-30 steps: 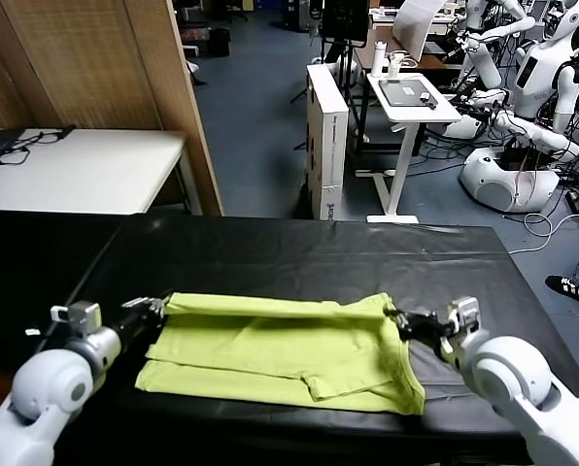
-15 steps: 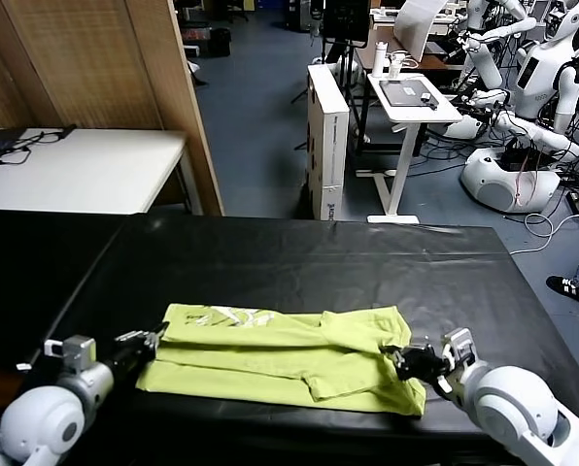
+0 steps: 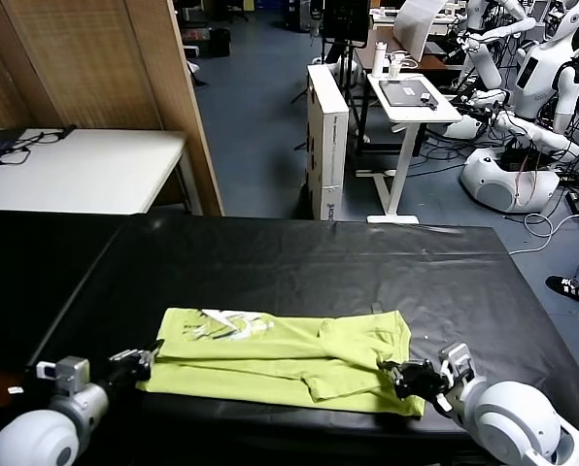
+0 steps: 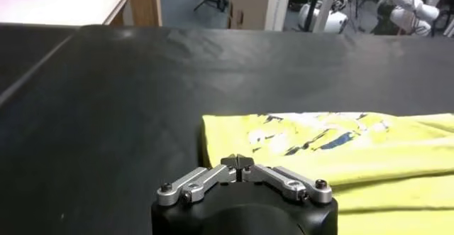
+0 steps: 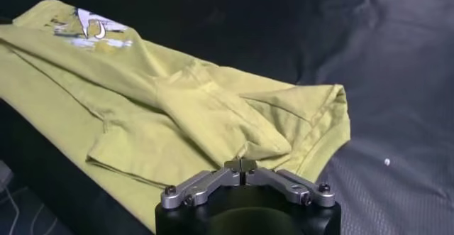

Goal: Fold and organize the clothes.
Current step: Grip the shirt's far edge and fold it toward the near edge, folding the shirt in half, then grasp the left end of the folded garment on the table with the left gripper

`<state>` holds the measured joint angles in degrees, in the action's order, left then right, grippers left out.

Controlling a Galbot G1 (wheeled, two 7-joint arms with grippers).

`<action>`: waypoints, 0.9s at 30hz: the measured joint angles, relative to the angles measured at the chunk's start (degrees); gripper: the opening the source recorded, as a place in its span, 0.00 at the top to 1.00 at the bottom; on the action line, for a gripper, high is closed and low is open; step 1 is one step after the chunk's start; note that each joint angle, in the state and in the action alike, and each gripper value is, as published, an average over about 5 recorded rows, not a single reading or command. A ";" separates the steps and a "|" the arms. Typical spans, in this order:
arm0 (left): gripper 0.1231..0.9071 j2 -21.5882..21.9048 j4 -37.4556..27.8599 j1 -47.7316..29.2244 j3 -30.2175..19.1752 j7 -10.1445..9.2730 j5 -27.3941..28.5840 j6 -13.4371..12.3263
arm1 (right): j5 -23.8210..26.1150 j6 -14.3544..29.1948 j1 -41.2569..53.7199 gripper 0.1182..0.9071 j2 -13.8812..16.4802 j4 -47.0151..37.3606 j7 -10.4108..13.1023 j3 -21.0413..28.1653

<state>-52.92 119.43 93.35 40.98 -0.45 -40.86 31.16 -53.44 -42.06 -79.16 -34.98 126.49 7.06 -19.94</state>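
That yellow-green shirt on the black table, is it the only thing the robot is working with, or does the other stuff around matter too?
Part of the job:
- T-shirt, lying partly folded
- left gripper, at the shirt's left edge
- right gripper, at its right edge

Just lying about:
- black table cover
- white table
- small white desk
- other robots behind

Even, bright indoor light from overhead; the black table cover [image 3: 299,257] shows a soft sheen along its far edge. Shadows are faint. Both wrist views are sharp, though the nearest gripper housings blur slightly.
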 joint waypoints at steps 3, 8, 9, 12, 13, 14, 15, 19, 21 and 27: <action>0.74 -0.27 0.86 0.68 0.86 -0.22 0.00 0.53 | -0.06 0.08 -0.18 0.33 -0.24 0.89 0.19 -1.14; 0.34 -0.96 2.11 1.53 2.48 -1.68 -0.51 1.27 | 0.13 1.27 0.74 0.05 -1.99 0.80 1.43 -3.11; 0.26 -1.18 2.27 1.48 2.90 -2.31 -0.93 1.19 | 0.41 1.68 1.13 0.03 -2.63 0.39 1.73 -3.45; 0.08 -2.11 2.24 0.34 4.01 -4.42 -2.65 0.81 | 1.63 3.13 2.69 0.00 -5.30 -1.55 2.44 -4.07; 0.04 -2.53 2.00 -0.37 4.19 -4.95 -3.13 0.73 | 2.07 3.62 3.23 0.00 -6.32 -2.30 2.59 -4.11; 0.02 -2.95 1.67 -1.21 4.20 -5.28 -3.41 0.63 | 2.46 4.12 3.76 0.00 -7.36 -3.02 2.73 -4.08; 0.01 -3.40 1.21 -2.17 4.05 -5.48 -3.52 0.50 | 2.81 4.58 4.27 0.00 -8.38 -3.75 2.87 -4.01; 0.00 -4.68 -1.02 -6.26 2.38 -5.37 -3.13 -0.04 | 4.09 6.15 5.80 0.00 -12.13 -6.68 3.17 -3.64; 0.00 -5.19 -2.30 -8.15 1.28 -5.21 -2.66 -0.17 | 4.53 6.64 6.16 0.00 -13.48 -7.95 3.11 -3.57; 0.00 -6.66 -6.43 -12.70 -2.16 -4.79 -1.40 -0.25 | 4.87 7.53 7.17 0.00 -16.23 -11.07 2.95 -3.57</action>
<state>-59.58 113.00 80.65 38.82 -5.24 -42.26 30.90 -48.56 -34.53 -71.99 -51.21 115.42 10.01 -23.51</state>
